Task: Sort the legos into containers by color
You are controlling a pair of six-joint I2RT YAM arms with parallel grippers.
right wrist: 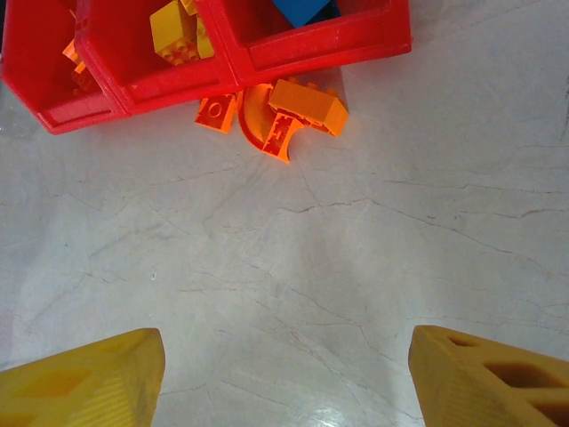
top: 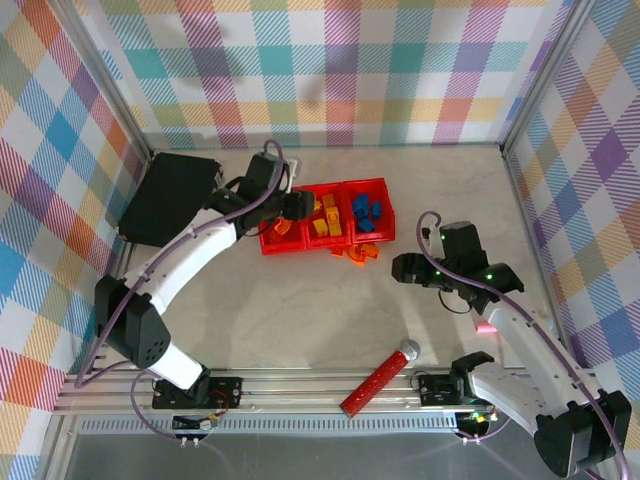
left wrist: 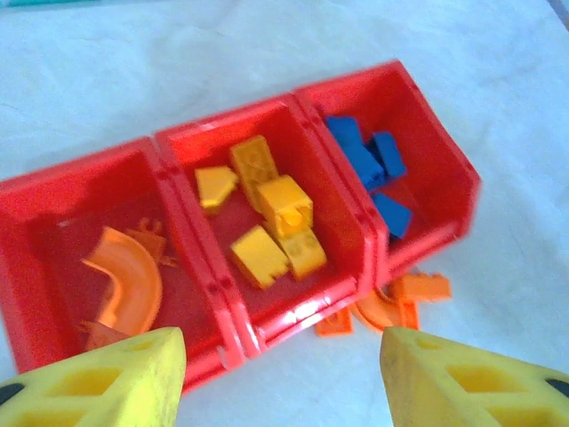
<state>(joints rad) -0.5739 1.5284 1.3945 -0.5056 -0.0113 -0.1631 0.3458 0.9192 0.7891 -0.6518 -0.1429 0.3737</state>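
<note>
- Left wrist view: the containers (left wrist: 191, 231) lie just ahead of and below the left gripper (left wrist: 280, 356). An orange arch (left wrist: 124, 285) sits in the bin toward its left finger, yellow legos (left wrist: 280, 222) in the middle one and blue legos (left wrist: 364, 160) in the one toward its right finger, one colour per bin.
- Loose orange legos (right wrist: 284, 111) lie on the table (right wrist: 356, 249) against the bins' front wall, ahead of the right gripper (right wrist: 284, 356); probably the remaining work.
- Left gripper: fingers spread wide with nothing between them, hanging above the bins as if placed for dropping.
- Right gripper: jaws wide and empty, over bare table short of the strays, seemingly lined up to collect them.
</note>
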